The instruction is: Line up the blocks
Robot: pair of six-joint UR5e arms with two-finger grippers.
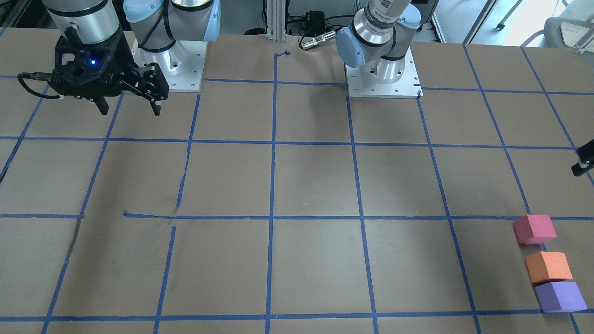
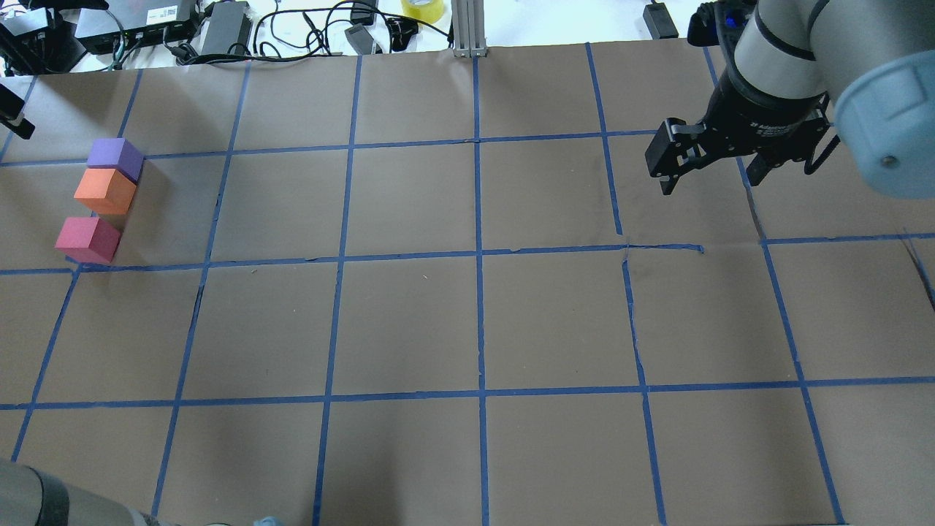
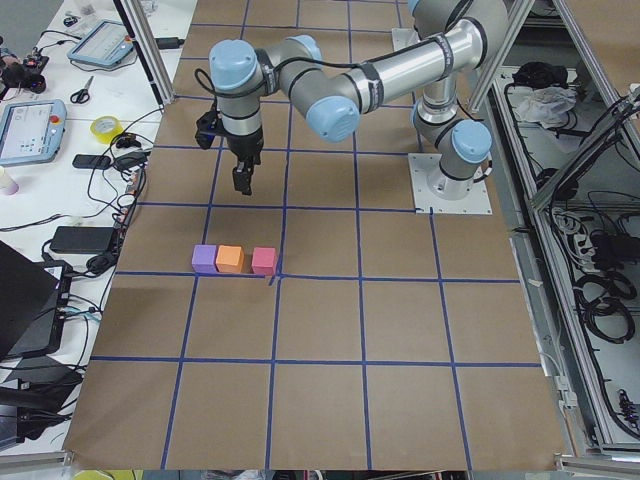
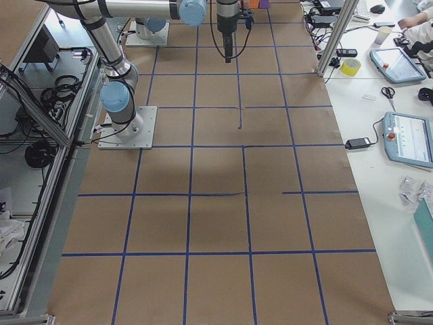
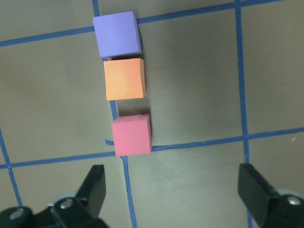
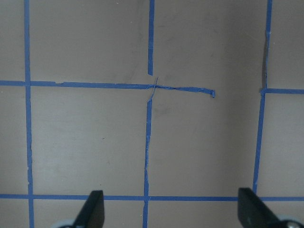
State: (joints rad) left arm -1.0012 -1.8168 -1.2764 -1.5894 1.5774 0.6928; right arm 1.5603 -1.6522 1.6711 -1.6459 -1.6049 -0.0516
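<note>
Three foam cubes lie in a row near the table's left end: purple (image 2: 113, 157), orange (image 2: 104, 188) and pink-red (image 2: 86, 237). Purple and orange touch; a small gap separates orange from pink-red. They also show in the left wrist view: purple (image 5: 117, 34), orange (image 5: 124, 78), pink-red (image 5: 131, 135). My left gripper (image 5: 175, 199) is open and empty, high above the table roughly over the cubes; only its tip shows at the overhead view's left edge (image 2: 16, 124). My right gripper (image 2: 712, 179) is open and empty, far from the cubes, over bare table (image 6: 171, 211).
Brown paper with a blue tape grid (image 2: 478, 248) covers the table. Cables and power bricks (image 2: 219, 22), a yellow tape roll (image 2: 422, 7) and an aluminium post (image 2: 467, 29) sit along the far edge. The arm bases (image 1: 169, 69) (image 1: 383, 74) stand at the robot's side.
</note>
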